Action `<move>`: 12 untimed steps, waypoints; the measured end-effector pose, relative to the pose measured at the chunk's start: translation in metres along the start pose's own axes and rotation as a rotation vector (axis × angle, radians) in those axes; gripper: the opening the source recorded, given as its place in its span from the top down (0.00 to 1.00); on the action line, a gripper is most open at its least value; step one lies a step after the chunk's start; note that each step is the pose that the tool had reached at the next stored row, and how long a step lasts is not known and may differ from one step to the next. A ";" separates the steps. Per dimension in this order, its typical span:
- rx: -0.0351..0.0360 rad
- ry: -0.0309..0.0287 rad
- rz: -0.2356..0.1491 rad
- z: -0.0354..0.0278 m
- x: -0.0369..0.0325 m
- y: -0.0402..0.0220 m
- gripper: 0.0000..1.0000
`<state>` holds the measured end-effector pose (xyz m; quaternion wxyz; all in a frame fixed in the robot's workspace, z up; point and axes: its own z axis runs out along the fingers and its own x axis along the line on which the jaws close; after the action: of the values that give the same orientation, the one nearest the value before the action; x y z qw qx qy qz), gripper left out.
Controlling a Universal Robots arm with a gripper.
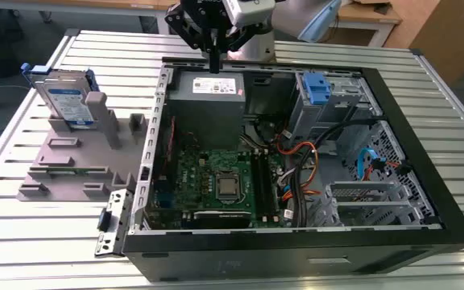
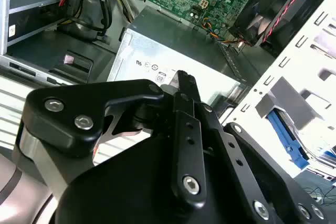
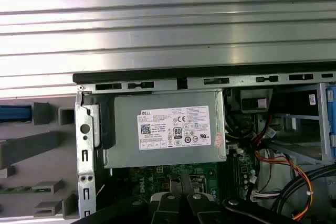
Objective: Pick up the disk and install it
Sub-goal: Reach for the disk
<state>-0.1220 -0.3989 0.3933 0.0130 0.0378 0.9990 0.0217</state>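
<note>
The gripper (image 1: pixel 214 65) hangs over the grey power supply (image 1: pixel 208 109) at the back of the computer case (image 1: pixel 296 260), its fingers pressed together, holding nothing; the disk (image 1: pixel 69 99) stands upright in a grey holder (image 1: pixel 63 163) on the desk (image 1: pixel 22 241), outside the case on the exterior view's left, well apart from the gripper.

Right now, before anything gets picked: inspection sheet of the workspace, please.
Surface: slatted metal table, carrying an open computer case and a grey fixture.
Job's things: disk stands upright in the fixture at the exterior view's left, untouched and not installed.
Clutter: blue clip in the case's drive bay; power supply with a white sticker.
End effector: shut and empty, above the power supply, well apart from the disk.
Cables: coloured wire bundle loose inside the case, beside the motherboard.
Surroundings: wooden furniture beyond the table.
</note>
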 end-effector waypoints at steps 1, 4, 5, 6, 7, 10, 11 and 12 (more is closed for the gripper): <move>0.0000 0.0000 0.000 0.0000 0.0000 0.0000 0.89; 0.0000 0.0000 0.000 -0.0001 0.0017 -0.0001 0.89; 0.0000 0.0000 0.000 0.0000 0.0017 -0.0001 0.89; 0.0000 0.0000 0.000 -0.0001 0.0017 -0.0001 0.89; 0.0001 0.0000 0.000 -0.0001 0.0017 -0.0001 0.89; 0.0000 0.0000 0.000 -0.0001 0.0027 -0.0002 0.89; 0.0000 -0.0001 0.000 -0.0001 0.0034 -0.0003 0.89; 0.0001 0.0000 0.000 -0.0002 0.0041 -0.0003 0.89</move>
<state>-0.1261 -0.3990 0.3933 0.0131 0.0379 0.9990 0.0217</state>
